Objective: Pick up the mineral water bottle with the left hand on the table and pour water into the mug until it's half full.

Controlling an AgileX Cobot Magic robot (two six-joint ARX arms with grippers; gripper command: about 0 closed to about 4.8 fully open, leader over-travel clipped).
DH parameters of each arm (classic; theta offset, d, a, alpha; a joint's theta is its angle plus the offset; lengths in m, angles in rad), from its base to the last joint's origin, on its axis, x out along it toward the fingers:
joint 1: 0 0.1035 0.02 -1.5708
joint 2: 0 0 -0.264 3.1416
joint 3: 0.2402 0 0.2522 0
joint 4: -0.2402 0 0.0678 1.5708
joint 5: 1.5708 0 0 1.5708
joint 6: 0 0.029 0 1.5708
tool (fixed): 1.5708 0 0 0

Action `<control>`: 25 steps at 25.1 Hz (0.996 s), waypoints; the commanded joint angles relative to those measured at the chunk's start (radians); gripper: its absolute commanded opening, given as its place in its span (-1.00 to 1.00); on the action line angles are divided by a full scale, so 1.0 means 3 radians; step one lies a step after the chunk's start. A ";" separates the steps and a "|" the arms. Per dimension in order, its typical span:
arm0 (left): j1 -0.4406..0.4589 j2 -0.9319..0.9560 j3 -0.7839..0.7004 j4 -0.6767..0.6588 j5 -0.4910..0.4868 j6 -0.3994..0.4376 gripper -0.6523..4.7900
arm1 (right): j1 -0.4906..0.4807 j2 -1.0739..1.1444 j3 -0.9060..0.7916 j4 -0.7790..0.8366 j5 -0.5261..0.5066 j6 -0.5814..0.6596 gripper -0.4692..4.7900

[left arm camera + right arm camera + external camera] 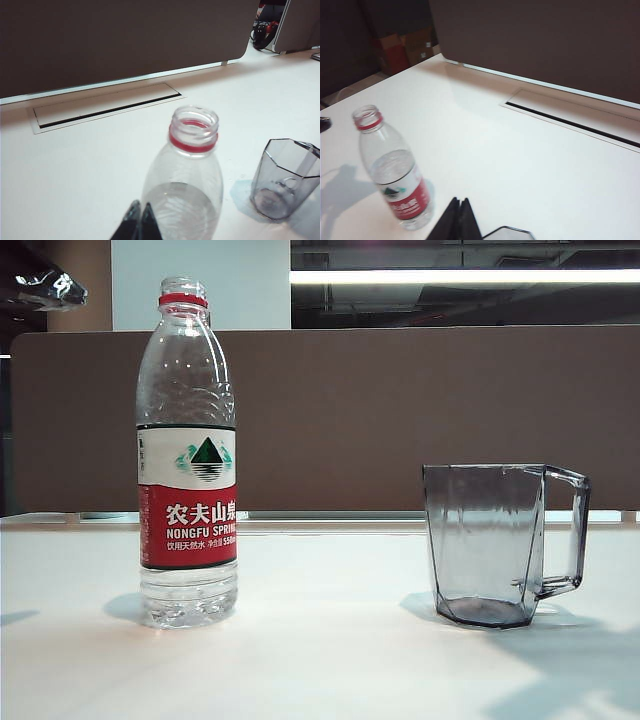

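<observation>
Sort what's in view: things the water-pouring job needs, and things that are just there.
Needed: mineral water bottle, uncapped, upright; mug; left gripper, shut, near the bottle; table.

Just there: right gripper, shut; brown partition; table slot.

So behind the white surface there's a long brown partition panel (400, 410) running almost the whole width, standing upright along the back edge. Set flush into the top near that panel is a rectangular cable flap (105, 107) with a dark slot along one side; the right wrist camera catches it too. Up above, a bright ceiling light strip (465, 276) glows. Off past the corner sit some cardboard boxes (402, 47) on the floor, kinda dim. There's also a red-and-black bundle (264, 31) beyond the panel's end; can't tell what it is.
</observation>
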 commanded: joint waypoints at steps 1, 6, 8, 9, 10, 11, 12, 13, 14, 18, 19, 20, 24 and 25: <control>-0.0100 -0.0004 0.0006 0.0029 0.0009 -0.0005 -0.76 | 0.0006 -0.0008 0.0024 0.0060 0.0060 -0.0010 -0.86; -0.0253 0.0000 -0.0005 0.0033 0.0009 0.0005 0.82 | 0.0006 -0.0008 0.0024 0.0060 0.0060 -0.0010 -0.86; -0.0252 0.0003 -0.0031 0.0033 0.0009 0.0005 1.00 | 0.0006 -0.0009 0.0024 0.0058 0.0060 -0.0010 -0.86; -0.0252 0.0003 -0.0042 0.0034 0.0009 0.0005 1.00 | 0.0006 -0.0009 0.0024 0.0060 0.0060 -0.0010 -0.86; -0.0252 0.0003 -0.0065 0.0034 0.0009 0.0005 1.00 | 0.0006 -0.0009 0.0024 0.0058 0.0060 -0.0010 -0.86; -0.0252 0.0003 -0.0085 0.0036 0.0009 0.0004 1.00 | 0.0006 -0.0009 0.0024 0.0058 0.0060 -0.0010 -0.86; -0.0252 0.0003 -0.0121 0.0046 0.0009 0.0005 1.00 | 0.0006 -0.0009 0.0024 0.0060 0.0058 -0.0010 -0.86; -0.0252 0.0003 -0.0156 0.0064 0.0009 0.0005 1.00 | 0.0006 -0.0009 0.0024 0.0058 0.0058 -0.0010 -0.86; -0.0252 0.0003 -0.0177 0.0094 0.0009 0.0005 1.00 | 0.0006 -0.0009 0.0024 0.0060 0.0058 -0.0010 -0.86; -0.0252 0.0168 -0.0224 0.0305 0.0009 0.0006 1.00 | 0.0006 -0.0009 0.0024 0.0060 0.0058 -0.0010 -0.86; -0.0252 0.0247 -0.0224 0.0369 0.0009 0.0006 1.00 | 0.0006 -0.0009 0.0024 0.0060 0.0058 -0.0010 -0.85; -0.0252 0.0380 -0.0224 0.0476 0.0009 0.0006 1.00 | 0.0006 -0.0009 0.0024 0.0060 0.0057 -0.0010 -0.86; -0.0252 0.0922 -0.0223 0.0868 0.0009 0.0005 1.00 | 0.0006 -0.0015 0.0024 0.0060 0.0047 -0.0009 -0.85; -0.0252 0.0998 -0.0223 0.0917 0.0009 0.0005 1.00 | 0.0008 -0.0015 0.0024 0.0060 0.0047 -0.0009 -0.86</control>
